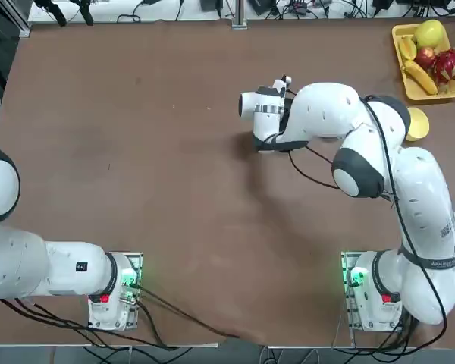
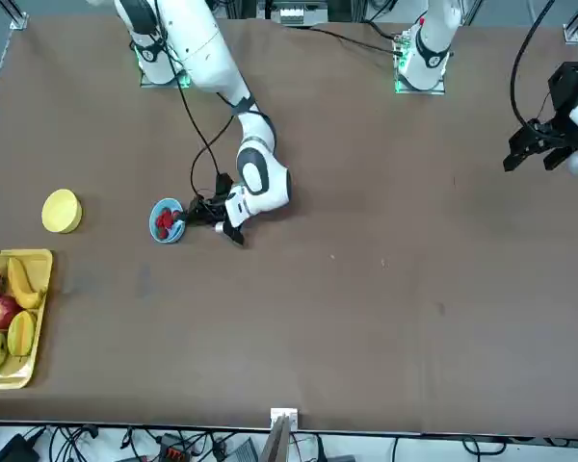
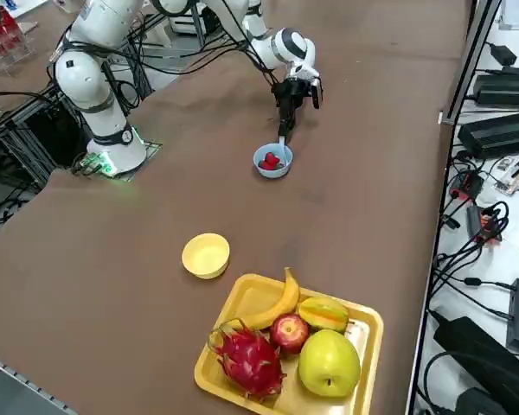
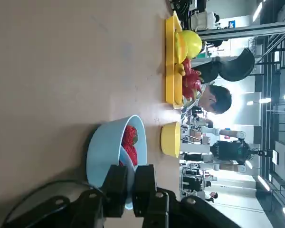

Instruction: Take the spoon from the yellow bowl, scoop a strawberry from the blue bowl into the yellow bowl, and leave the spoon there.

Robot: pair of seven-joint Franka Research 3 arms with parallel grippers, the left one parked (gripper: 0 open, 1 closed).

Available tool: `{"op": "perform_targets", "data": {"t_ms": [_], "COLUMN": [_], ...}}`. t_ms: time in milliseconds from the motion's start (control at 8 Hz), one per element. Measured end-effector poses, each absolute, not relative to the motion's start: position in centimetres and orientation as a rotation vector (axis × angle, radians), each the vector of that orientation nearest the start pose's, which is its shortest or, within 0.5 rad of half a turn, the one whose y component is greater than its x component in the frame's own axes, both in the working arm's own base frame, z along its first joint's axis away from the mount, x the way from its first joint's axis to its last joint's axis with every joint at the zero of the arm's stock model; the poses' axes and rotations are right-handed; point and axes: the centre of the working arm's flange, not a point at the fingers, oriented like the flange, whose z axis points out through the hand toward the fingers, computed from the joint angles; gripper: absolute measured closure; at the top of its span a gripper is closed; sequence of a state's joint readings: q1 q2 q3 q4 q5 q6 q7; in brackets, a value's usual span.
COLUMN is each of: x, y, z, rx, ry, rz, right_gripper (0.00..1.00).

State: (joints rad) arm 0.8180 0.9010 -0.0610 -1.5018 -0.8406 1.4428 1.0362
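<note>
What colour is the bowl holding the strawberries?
Light blue bowl; clearest in the right side view.

A small round light-blue bowl [image 3: 273, 162] holding red strawberries [image 3: 270, 160] sits mid-table, a pale plastic spoon [image 3: 282, 143] angled down over its rim. A small, plain yellow bowl [image 3: 206, 255] stands upright and empty, well apart, near the table's edge.

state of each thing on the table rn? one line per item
right gripper: shut on the spoon, just above the blue bowl
spoon: held at a slant, tip down at the blue bowl's rim
blue bowl: upright, holds strawberries
strawberries: in the blue bowl
yellow bowl: upright, empty, standing apart between blue bowl and tray
yellow fruit tray: flat on the table, loaded with fruit
</note>
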Motion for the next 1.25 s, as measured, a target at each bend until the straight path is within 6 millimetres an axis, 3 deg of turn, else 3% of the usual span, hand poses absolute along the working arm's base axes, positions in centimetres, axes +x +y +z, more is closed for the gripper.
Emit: {"op": "perform_targets", "data": {"t_ms": [1250], "x": [49.2], "y": [35.6], "z": [12.1], "rx": [1.794], "ry": [0.077], "rz": [0.129], "right_gripper": [0.89]}}
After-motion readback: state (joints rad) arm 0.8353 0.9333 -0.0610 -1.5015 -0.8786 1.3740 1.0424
